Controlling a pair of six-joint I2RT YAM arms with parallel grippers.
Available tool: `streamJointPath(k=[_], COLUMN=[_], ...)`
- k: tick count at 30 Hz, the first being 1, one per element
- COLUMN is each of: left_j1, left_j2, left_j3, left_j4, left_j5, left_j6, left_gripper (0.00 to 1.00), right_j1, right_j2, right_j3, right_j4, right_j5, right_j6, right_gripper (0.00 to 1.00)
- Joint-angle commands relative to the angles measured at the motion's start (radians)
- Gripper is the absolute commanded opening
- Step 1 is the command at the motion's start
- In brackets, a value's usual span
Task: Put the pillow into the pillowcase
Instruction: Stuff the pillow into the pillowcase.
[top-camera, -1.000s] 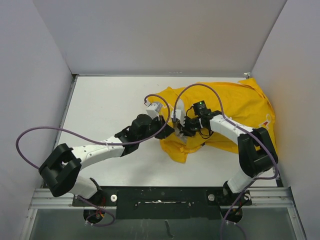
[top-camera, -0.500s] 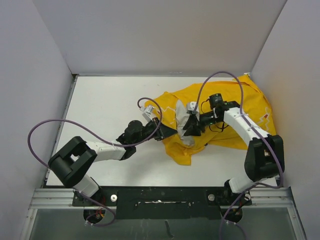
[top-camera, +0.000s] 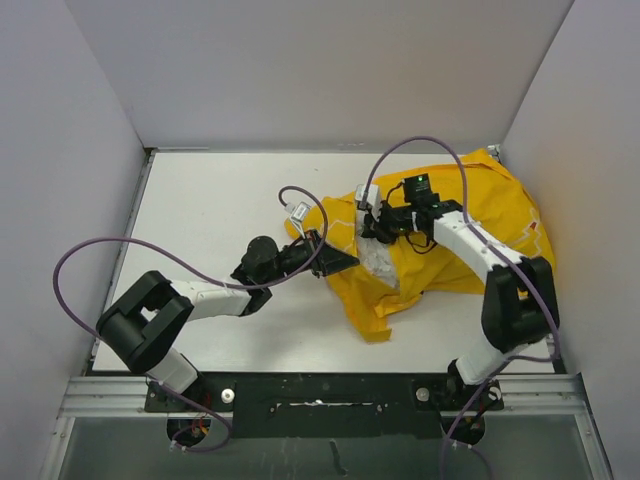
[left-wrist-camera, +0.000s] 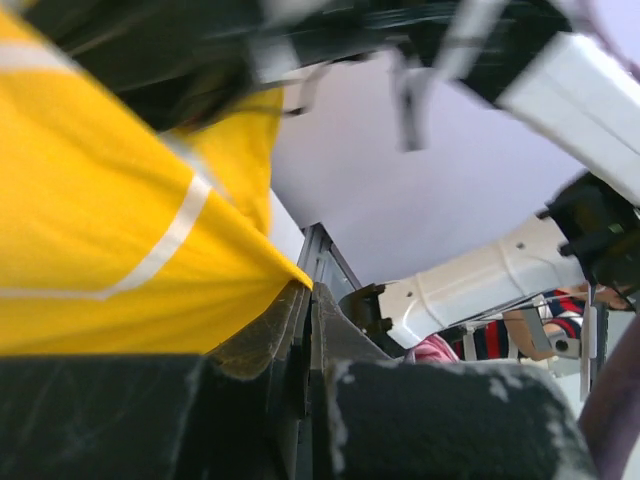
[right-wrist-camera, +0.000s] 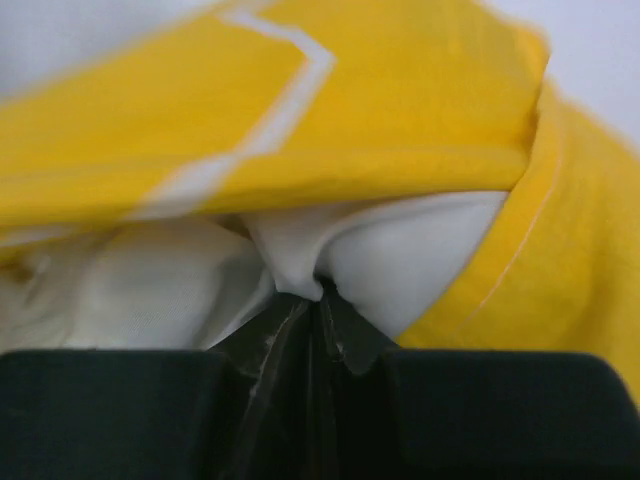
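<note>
Left jaws seem clamped on the pillowcase (left-wrist-camera: 110, 240) hem; right jaws pinch the pillow (right-wrist-camera: 400, 250).

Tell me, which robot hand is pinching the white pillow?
The right gripper: it is shut on a fold of the white pillow. The left gripper pinches the yellow pillowcase instead.

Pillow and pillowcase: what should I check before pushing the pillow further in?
1. Right jaws shut on the pillow: ok, white fabric is pinched between them.
2. Left jaws shut on the pillowcase edge: ok.
3. Pillow fully inside: not ok, a white patch shows at the opening in the top view.
4. Opening held wide enough: cannot tell.
</note>
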Motion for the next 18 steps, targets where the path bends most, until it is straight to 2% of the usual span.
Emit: streamJointPath(k=[1,5,7,9,11,13,18], left_j1=[0.006,0.013,0.03,0.055,0.076,0.085,0.08], left_j2=[-0.03,0.014,0.06,0.135,0.236,0.314,0.343], left_j3=[0.119,0.18,0.173,0.129,0.093,0.085,0.074], left_j4=[0.192,0.205,0.229,0.3,0.428,0.481,0.479], left_j5=[0.102,0.073,0.026,-0.034,-0.067,-0.067,-0.065], left_j6=[0.018,0.024,0.025,-0.017,-0.088,-0.143,-0.109], left_gripper=[0.0,0.0,0.0,0.0,0.0,0.0,0.0], right_j1=[-0.01,-0.001,-0.015,-0.018,-0.026,-0.051,-0.109], right_j2=[0.183,0.218,0.207,0.177,0.124,0.038,-0.181], right_j3=[-0.067,-0.108,-0.095,-0.062,0.004,0.042,0.052], right_j4=[0.122,0.127,0.102,0.037,-0.07,-0.146,-0.368], right_j5=[0.142,-0.028,-0.177,-0.336,-0.398,-0.399,-0.346], right_j6=[0.213,0.252,0.235,0.184,0.103,0.046,-0.206], right_gripper=[0.05,0.04,0.05,0.08,0.11,0.18,0.46])
